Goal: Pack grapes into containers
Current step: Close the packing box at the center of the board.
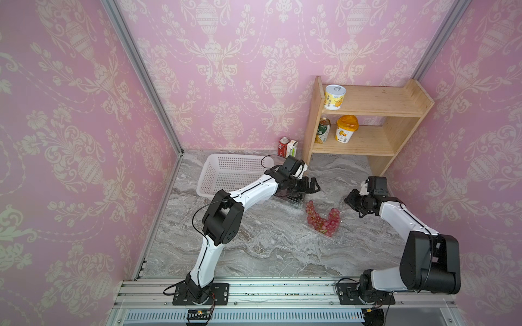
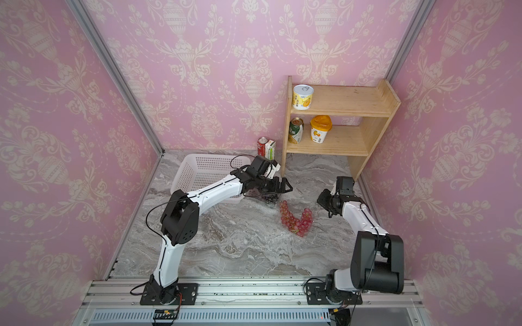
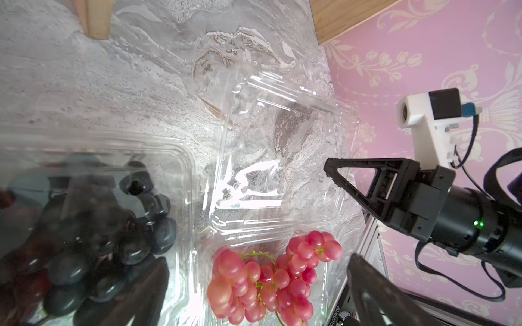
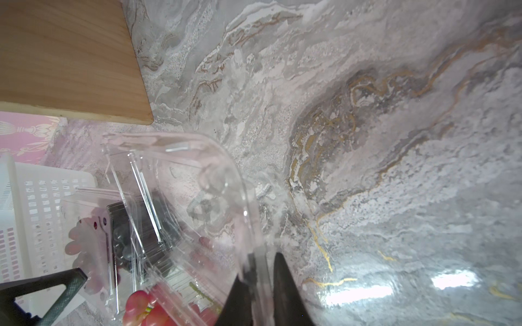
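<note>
I'm pinching the clamshell lid [image 4: 183,169] by its rim with my right pincer [image 4: 261,268], left pincer [image 1: 313,186] hanging spread. It's looking flimsy and slick. The pink grapes [image 1: 322,218] are lying in its tray, right of the white basket [image 1: 226,166].

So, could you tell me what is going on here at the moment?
The right gripper pinches the raised clear lid of the container holding the pink grapes. The left gripper hangs open over a second container with dark grapes inside.
</note>
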`<state>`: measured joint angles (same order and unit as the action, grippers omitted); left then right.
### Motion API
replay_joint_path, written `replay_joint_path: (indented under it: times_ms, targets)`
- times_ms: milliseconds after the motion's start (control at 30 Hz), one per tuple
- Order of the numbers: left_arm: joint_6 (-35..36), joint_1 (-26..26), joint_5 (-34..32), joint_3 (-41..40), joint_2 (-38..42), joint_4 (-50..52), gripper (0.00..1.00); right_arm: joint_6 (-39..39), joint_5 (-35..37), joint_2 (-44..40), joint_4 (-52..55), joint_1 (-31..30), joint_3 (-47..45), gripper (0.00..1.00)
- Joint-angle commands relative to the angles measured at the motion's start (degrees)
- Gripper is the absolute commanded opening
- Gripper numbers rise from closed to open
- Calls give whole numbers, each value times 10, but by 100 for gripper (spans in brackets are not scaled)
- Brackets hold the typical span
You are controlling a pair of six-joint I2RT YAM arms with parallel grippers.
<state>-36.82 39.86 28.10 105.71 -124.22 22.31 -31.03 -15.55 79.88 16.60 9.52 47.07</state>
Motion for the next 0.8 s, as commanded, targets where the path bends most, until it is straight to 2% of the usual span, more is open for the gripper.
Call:
replay_joint_path:
  times_ms: [0, 167, 267, 533, 633, 767]
  targets:
    - [18, -13, 13, 57, -29, 55, 99, 17, 9, -27, -19, -6, -17, 14]
    - [40, -27, 9, 145, -74, 96, 99, 29, 1, -54, -33, -18, -31, 9]
    - [53, -32, 9, 221, -113, 133, 99, 38, 17, -79, -38, -30, -42, 10]
    - [75, -34, 2, 493, -259, 274, 99, 47, 47, -107, -52, -37, -68, 11]
    - [79, -32, 9, 497, -269, 274, 99, 52, 45, -116, -62, -39, -76, 10]
    - [91, -23, 13, 401, -229, 217, 99, 55, 37, -127, -80, -42, -84, 11]
